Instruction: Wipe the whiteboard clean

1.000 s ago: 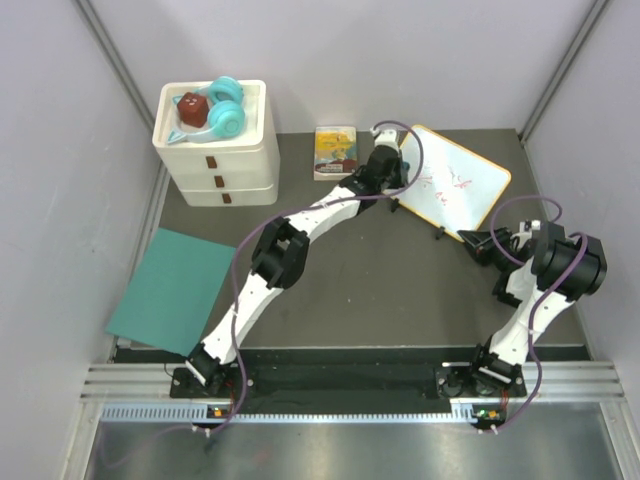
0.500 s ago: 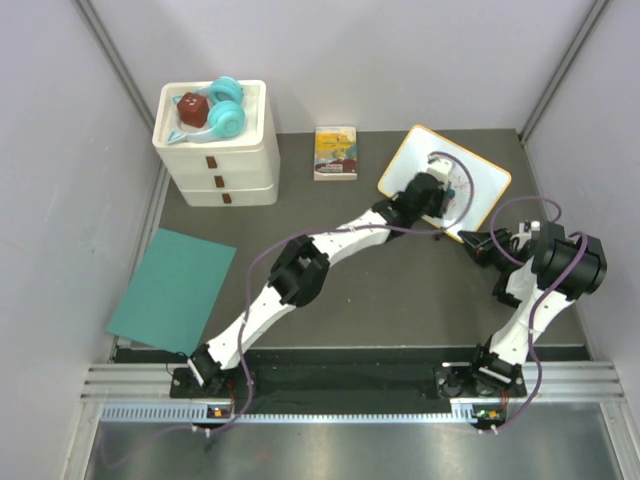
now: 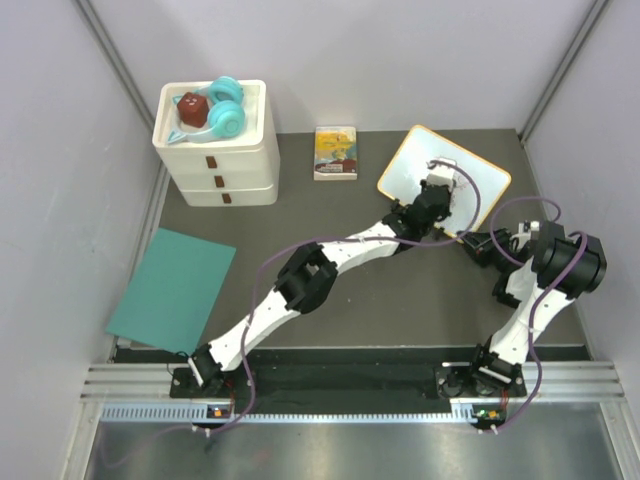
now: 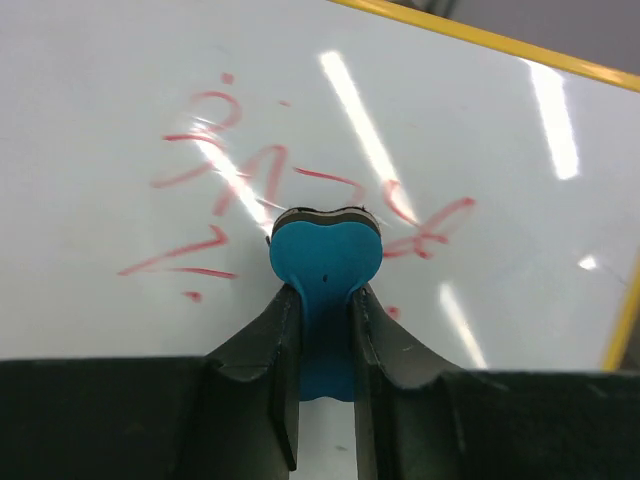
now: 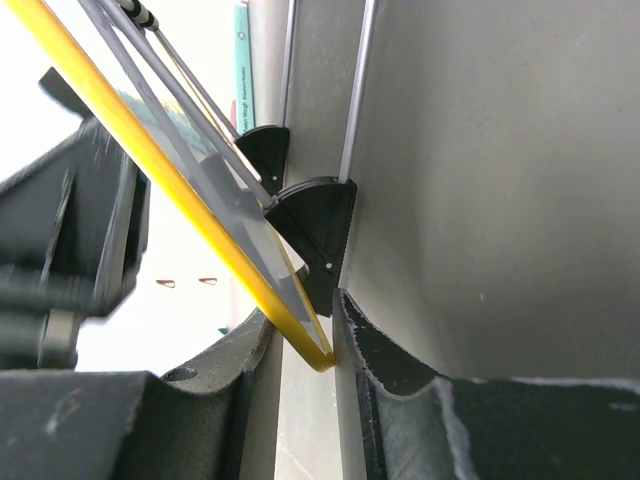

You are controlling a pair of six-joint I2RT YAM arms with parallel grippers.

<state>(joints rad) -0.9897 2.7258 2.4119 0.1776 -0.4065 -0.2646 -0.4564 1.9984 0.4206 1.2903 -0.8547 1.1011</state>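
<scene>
your right gripper has its two dark fingers pinched on the yellow-framed edge of the whiteboard. the board slants away up to the left. two black feet stick out behind it, on the grey table top.

— What colour is the whiteboard?
— Glossy white, with a thin yellow-orange frame and black feet. Red scribbles cross the middle of the left wrist view, paler in places.
— And the eraser?
— Bright blue, with a dark strip along its top edge. The left gripper is black.
— The upper left of the top view?
— A white drawer unit with small brown handles. On it are turquoise headphones and a dark red lump.
— Elsewhere?
— A teal sheet at lower left and a mostly yellow picture book at top centre. The table is dark grey, the arms white and black, the cables purple.
</scene>
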